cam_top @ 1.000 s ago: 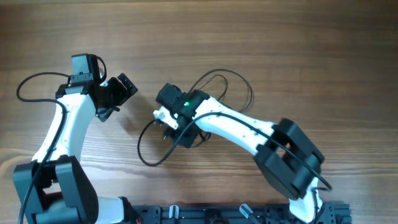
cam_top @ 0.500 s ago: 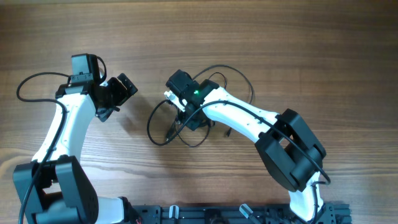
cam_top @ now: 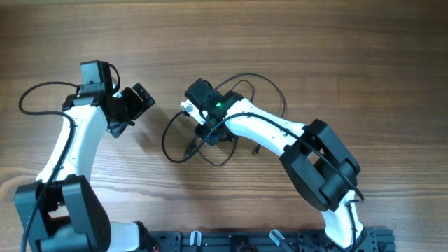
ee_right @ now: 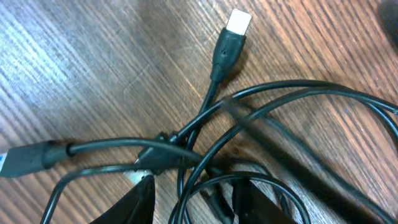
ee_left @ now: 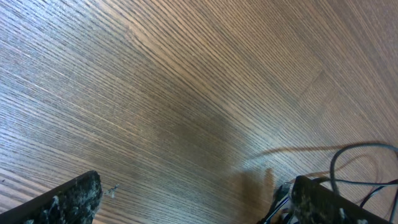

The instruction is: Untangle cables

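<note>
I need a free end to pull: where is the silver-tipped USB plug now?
Right wrist view, top centre: the USB plug lies on the wooden table, just beyond where the black cables cross.

From overhead I see a brown wooden tabletop filling the view, with fine grain running left to right. On the left wrist camera the same grain slants across the picture. Up close on the right wrist camera it shows as darker streaks. A black rail lies along the near edge.
</note>
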Available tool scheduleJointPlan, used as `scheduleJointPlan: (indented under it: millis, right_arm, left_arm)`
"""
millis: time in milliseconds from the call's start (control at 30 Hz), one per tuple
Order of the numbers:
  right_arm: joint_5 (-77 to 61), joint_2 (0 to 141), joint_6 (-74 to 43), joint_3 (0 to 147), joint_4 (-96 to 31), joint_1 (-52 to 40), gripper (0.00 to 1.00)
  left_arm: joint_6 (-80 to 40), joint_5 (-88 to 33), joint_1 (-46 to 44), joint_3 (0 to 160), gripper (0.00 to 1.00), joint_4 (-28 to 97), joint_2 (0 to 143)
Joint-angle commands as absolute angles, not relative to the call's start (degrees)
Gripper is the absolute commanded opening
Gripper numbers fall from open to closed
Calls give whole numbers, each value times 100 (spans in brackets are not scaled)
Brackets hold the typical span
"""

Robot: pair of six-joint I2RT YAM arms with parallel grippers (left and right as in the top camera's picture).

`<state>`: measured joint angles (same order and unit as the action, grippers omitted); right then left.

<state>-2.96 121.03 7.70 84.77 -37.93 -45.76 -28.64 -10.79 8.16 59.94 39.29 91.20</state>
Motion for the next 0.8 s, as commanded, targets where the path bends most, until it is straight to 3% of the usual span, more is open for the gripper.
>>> scheduleJointPlan:
  millis: [0, 67, 100, 167, 400, 600, 767]
  right_arm:
    - [-322, 12243, 390, 8477, -3640, -4600, 27]
    - [-325, 12241, 34, 8482, -3557, -4576, 6]
    - [-357, 12221, -211, 8530, -3612, -4543, 4]
    - [-624, 12147, -475, 8663, -3741, -4462, 4]
    - [-3472, 11334, -1699, 8969, -3520, -3551, 4]
    - [-6357, 11281, -1990, 8967, -2947, -2832, 4]
    - [-6820, 11284, -1761, 8960, -2851, -2676, 4]
  left_arm:
    - [-2875, -1133, 838, 5988, 100, 3970, 9168]
    - [-2569, -1341, 838, 5988, 100, 3979, 9168]
    - [-2226, -1761, 838, 5990, 99, 3946, 9168]
    - [-1815, -2359, 838, 5990, 95, 3918, 9161]
    - [-126, -6066, 849, 5990, 94, 3439, 9159]
    - [-847, -6554, 943, 5990, 92, 3297, 9161]
    - [-1874, -6549, 930, 5990, 82, 3295, 9161]
